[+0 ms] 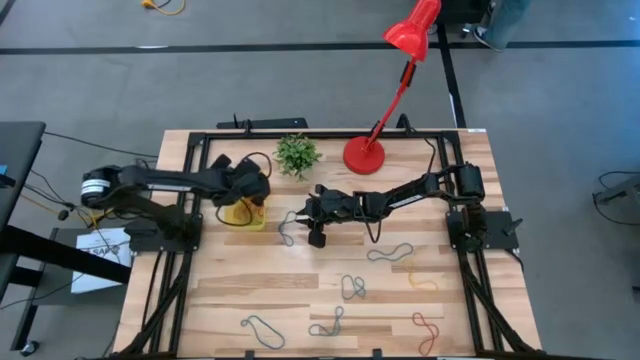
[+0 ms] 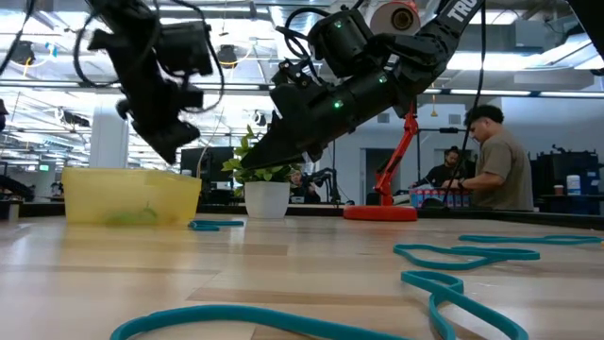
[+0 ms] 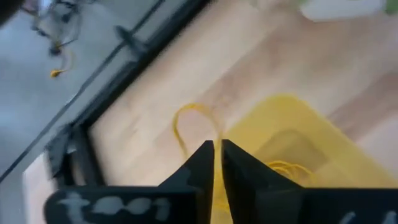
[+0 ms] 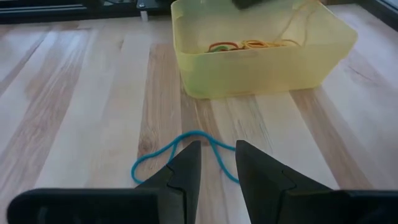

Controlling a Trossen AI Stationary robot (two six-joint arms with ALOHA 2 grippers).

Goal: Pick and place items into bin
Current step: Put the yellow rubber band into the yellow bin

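Note:
The yellow bin stands on the table's left part, with several bands lying in it. My left gripper hangs over the bin's edge, shut on a yellow band. My right gripper is open, low over the table to the right of the bin, touching nothing. A blue band lies flat on the wood just beyond its fingertips. More bands lie spread over the table's near half. My left gripper pinches the yellow band between its two fingers, which slant downward above the bin. A loop of the band stands out past the fingertips. In the right wrist view a thin yellow strand hangs slack from the gripper into the bin.
A small potted plant and a red lamp's base stand at the table's far edge, behind the two grippers. Teal bands, a yellow one and a red one lie toward the near edge. A person stands beyond the table.

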